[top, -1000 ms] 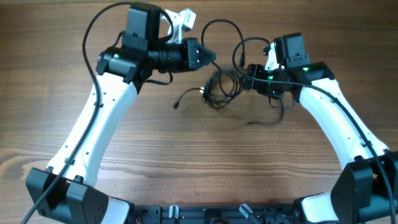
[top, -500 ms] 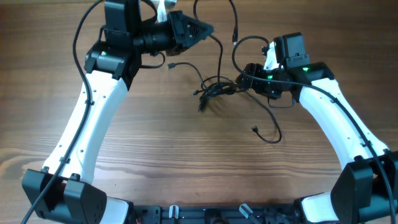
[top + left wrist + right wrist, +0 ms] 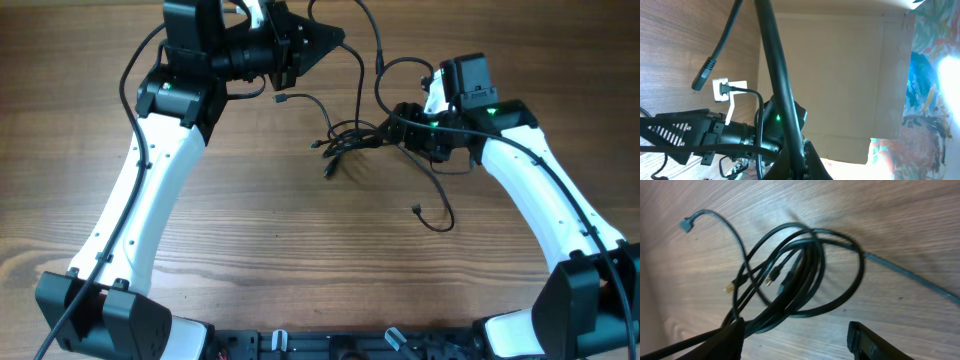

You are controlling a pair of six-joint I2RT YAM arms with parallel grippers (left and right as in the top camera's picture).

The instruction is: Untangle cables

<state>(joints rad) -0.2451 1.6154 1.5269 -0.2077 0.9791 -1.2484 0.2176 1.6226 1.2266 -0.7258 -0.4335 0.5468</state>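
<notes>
The cables hang in a loose black tangle above the wooden bench, toward its far side and between the two arms. The left gripper is held high at the far edge, tipped toward the middle. It looks clenched on one strand: from the overhead a thin cord runs from its tip in a long curve down to the tangle. In the left wrist view that cord rises straight out of the gripper body, close to the lens. A second cord hangs beside it with its plug end dangling free. The right gripper sits low, right at the tangle's right edge. In its wrist view the jaws stand wide apart, so it is released. The bunched loops hang in the air ahead of it and run back against the jaw on the left of that view; I cannot tell whether they are hooked on it or only touching. Several loose ends trail out of the knot: one toward the left arm, one curling toward the near side, and a short one just below the tangle.
</notes>
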